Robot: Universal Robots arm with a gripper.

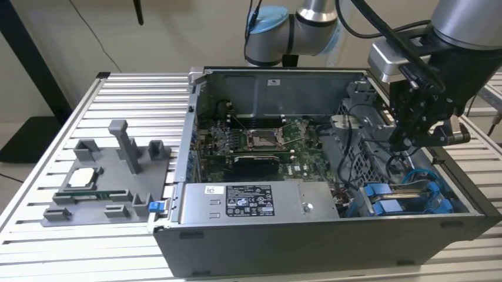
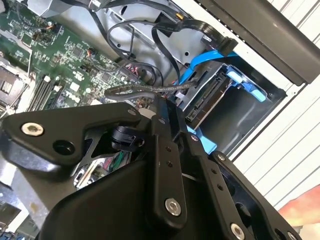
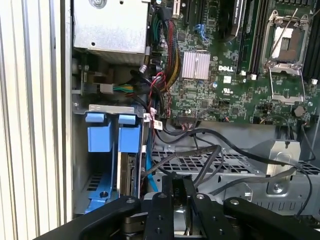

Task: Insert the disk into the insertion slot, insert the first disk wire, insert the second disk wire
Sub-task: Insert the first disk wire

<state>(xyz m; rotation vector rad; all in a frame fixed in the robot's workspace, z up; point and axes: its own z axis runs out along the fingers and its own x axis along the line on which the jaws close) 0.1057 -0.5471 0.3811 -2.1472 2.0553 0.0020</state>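
The disk (image 3: 131,172) stands edge-on in its insertion slot beside the perforated grey drive cage (image 3: 220,162), with its blue carrier tab (image 3: 129,137) at the end. In the second wrist view the disk (image 2: 207,97) shows its connector edge in the blue frame. My gripper (image 3: 182,177) hovers over the cage, its fingers close together on a thin black disk wire (image 2: 150,89) that runs across the fingertips. In the exterior view the gripper (image 1: 410,144) hangs inside the case at the exterior view's right, above the blue carriers (image 1: 396,200).
A second blue-fronted carrier (image 3: 99,137) sits next to the disk. A blue cable (image 2: 210,55) and loose black cables (image 3: 210,145) loop over the cage. The motherboard (image 1: 259,141) fills the case's middle, and the power supply (image 1: 251,202) lies at the front. A grey fixture tray (image 1: 110,176) stands outside.
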